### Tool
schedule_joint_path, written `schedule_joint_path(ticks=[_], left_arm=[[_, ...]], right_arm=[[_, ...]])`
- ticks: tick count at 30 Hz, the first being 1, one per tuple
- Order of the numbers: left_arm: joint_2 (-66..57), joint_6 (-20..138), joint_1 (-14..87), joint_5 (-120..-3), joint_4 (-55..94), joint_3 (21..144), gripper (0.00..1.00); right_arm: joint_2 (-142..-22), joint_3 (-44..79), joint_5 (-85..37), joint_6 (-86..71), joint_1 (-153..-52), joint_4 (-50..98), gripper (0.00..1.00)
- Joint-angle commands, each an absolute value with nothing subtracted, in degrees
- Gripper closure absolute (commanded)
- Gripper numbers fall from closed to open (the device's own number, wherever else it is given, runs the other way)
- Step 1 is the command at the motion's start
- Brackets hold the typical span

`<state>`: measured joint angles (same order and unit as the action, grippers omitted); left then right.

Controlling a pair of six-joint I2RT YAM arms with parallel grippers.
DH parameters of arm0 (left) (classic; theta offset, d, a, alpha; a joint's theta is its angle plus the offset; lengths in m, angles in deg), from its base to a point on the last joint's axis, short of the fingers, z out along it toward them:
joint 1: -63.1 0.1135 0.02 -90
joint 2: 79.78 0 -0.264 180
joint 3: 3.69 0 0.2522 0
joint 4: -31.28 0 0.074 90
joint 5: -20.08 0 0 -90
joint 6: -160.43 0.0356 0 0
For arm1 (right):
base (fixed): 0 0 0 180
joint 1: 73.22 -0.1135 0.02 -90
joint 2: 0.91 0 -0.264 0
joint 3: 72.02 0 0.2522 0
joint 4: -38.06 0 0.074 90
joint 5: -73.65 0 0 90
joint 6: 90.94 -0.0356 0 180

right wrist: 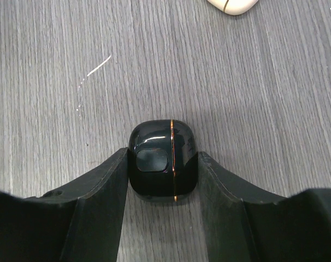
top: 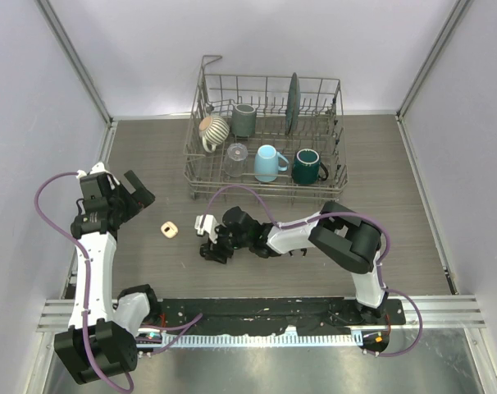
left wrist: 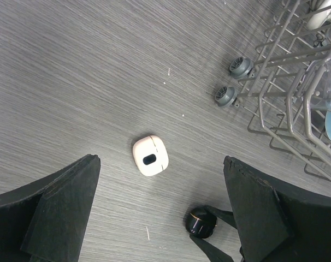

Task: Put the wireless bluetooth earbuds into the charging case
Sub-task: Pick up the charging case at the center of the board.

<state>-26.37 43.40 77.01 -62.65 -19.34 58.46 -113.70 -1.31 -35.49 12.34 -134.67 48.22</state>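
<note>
We see a glossy black case [right wrist: 161,164] w/ thin orange line btwn right gripper [right wrist: 163,159] fingers; cream-pink case [right wrist: 231,4] ahead.

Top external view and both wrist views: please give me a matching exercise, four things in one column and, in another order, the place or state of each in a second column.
Things
1. glossy black charging case with an orange line
2. pale cream-pink rounded charging case
3. light blue ceramic mug
4. left gripper

Places or states
A. lying free on the grey wooden table, touched by nothing
B. jaws open, holding nothing, above the table
C. clamped between the jaws of the right gripper
D. inside the wire dish rack

Pairs: 1-C, 2-A, 3-D, 4-B
</note>
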Motion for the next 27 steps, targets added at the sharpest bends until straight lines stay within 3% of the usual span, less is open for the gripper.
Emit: schedule_joint_path(ticks=[1, 4, 8, 10, 15, 23, 27], left_arm=[[-26.6, 43.1, 77.3, -60.4, -17.1, 58.2, 0.0], [-27.1, 43.0, 77.3, -59.3, -16.5, 58.0, 0.0], [-27.6, 42.9, 77.3, -58.3, -16.1, 57.7, 0.0], [-27.7, 42.9, 77.2, -56.5, -15.4, 57.5, 0.0], [-28.5, 42.6, 77.3, -46.7, -11.6, 56.0, 0.0], [-31.1, 26.8, 76.9, -10.6, 14.0, 47.5, 0.0], [-33.0, 20.2, 73.0, -5.7, 23.5, 45.6, 0.0]], right_arm=[[-113.0, -1.6, -35.3, 11.7, -135.6, 47.1, 0.64], [-110.2, -2.9, -34.2, 9.5, -136.1, 49.8, 0.84], [-104.1, -6.7, -32.5, 6.5, -136.9, 55.8, 0.9], [-100.0, -7.5, -31.4, 6.2, -137.5, 56.6, 0.99], [-90.0, -11.2, -28.6, 7.7, -139.1, 55.3, 0.99], [-67.8, -21.1, -19.0, 13.7, -140.3, 48.4, 0.99], [-60.6, -23.6, -14.4, 15.2, -140.4, 43.6, 0.99]])
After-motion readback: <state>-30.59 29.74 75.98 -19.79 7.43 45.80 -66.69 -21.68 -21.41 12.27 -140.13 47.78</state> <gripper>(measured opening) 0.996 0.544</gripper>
